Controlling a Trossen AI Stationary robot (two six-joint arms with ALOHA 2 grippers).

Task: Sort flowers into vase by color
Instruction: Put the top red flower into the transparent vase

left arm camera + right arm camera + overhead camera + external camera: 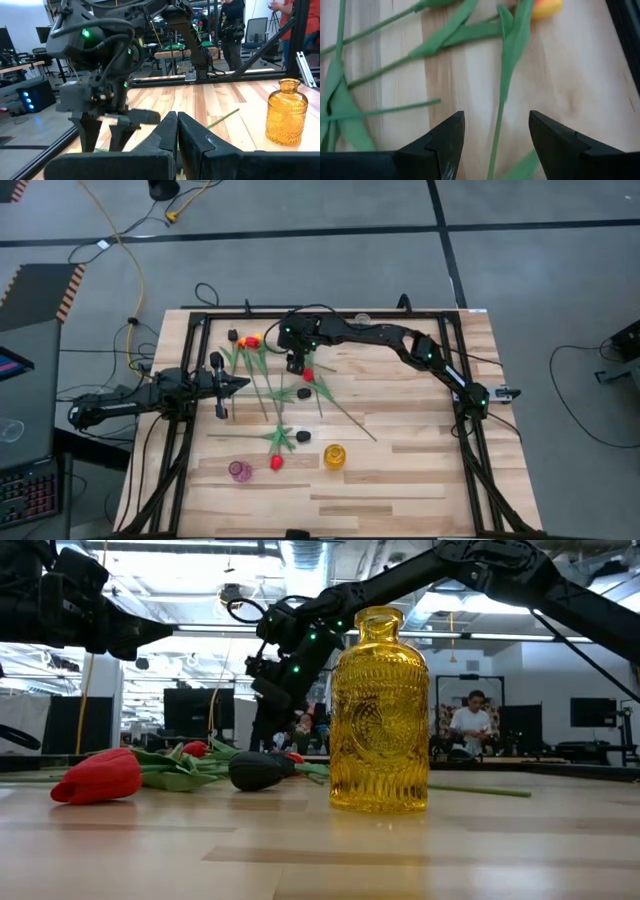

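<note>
Nearest the low camera: yellow glass vase (379, 710), upright on the wooden table (400, 480), ribbed and empty as far as can be seen. Just beside it, toward the left arm's side, a black tulip head (256, 771) lies on the boards, then a red tulip head (97, 777) on its side with its green leaves trailing behind.

High view: the yellow vase (333, 456) stands at the near edge of the flower scatter; a pink vase (239, 471) stands on the same line, with a red tulip head (275, 463) between the two. The remaining flowers (270, 385) lie loose across the table's middle, stems crossing, none in either vase. A yellow-orange head (251, 341) lies at the far end of the scatter.

Right gripper (296, 363): arm reaches across the far side of the table and hangs over the scatter near a red head (308, 374). Wrist view shows its fingers (445, 140) spread wide, a green stem (501, 107) running between them, untouched; the yellow-orange head (547, 7) lies beyond.

Left gripper (240, 383): parked at the left side of the scatter, fingers (165, 135) pressed together, nothing held.
</note>
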